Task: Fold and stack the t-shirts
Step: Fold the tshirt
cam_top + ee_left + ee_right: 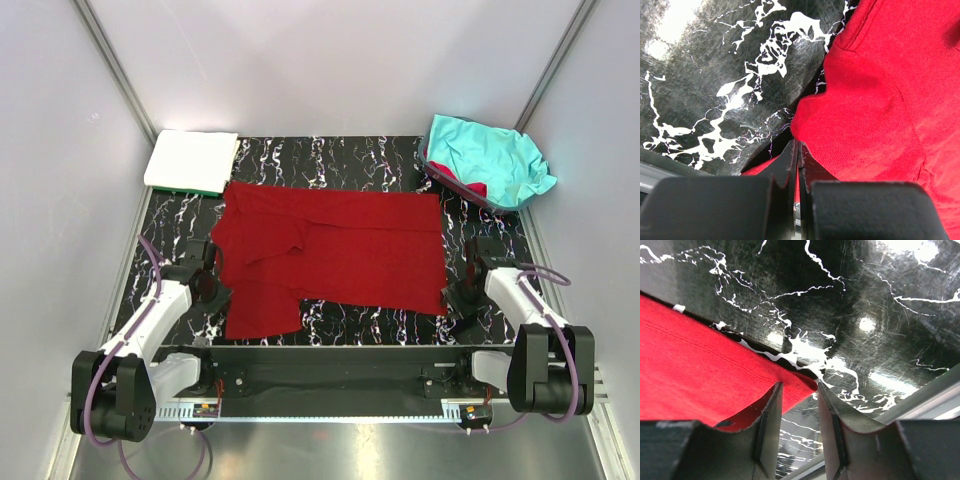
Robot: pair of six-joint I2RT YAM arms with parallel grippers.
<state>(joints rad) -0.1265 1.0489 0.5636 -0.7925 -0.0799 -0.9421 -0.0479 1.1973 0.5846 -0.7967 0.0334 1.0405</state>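
Note:
The dark red t-shirt [340, 250] lies spread on the black marbled mat [350, 155], its left part folded over in creases. My left gripper [205, 285] is at the shirt's left edge; in the left wrist view the gripper [797, 146] is shut with a sliver of red cloth [875, 100] between the jaws. My right gripper [462, 292] is at the shirt's near right corner; in the right wrist view the gripper [799, 386] is open with that corner [690, 365] between the jaws. A crumpled turquoise t-shirt [490, 155] lies at the back right. A folded white t-shirt [190, 158] lies on a green one [185, 190] at the back left.
White walls with metal posts close in the left, right and back. A black rail [320, 365] runs along the near edge between the arm bases. A bit of red cloth [475, 188] shows under the turquoise shirt.

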